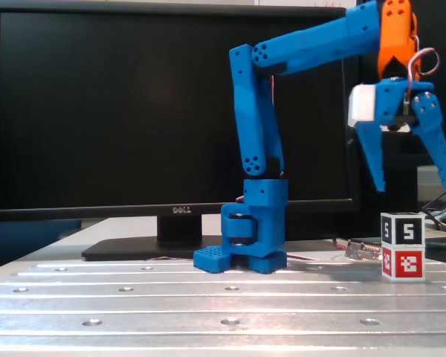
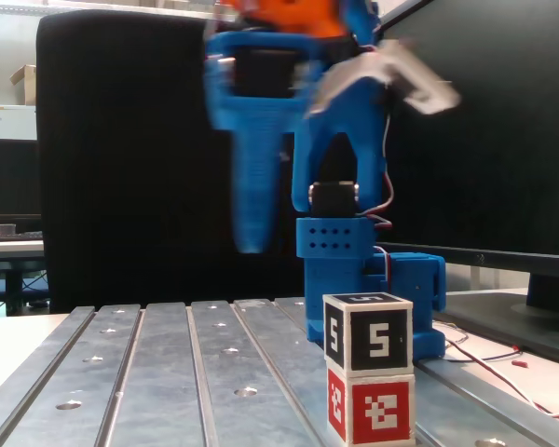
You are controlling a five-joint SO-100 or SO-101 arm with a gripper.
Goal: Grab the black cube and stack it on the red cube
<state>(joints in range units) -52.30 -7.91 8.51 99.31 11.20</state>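
The black cube (image 1: 401,227) (image 2: 368,331) sits on top of the red cube (image 1: 402,262) (image 2: 370,407), edges almost in line, in both fixed views. The red cube stands on the metal plate (image 1: 171,297) (image 2: 168,363), to the right of the arm base (image 1: 249,238) in a fixed view. The gripper (image 1: 416,178) hangs above the stack, well apart from it, with its fingers spread and holding nothing. Behind the base stands a dark monitor (image 1: 119,104).

motion-blurred fingers (image 2: 252,186), top cropped
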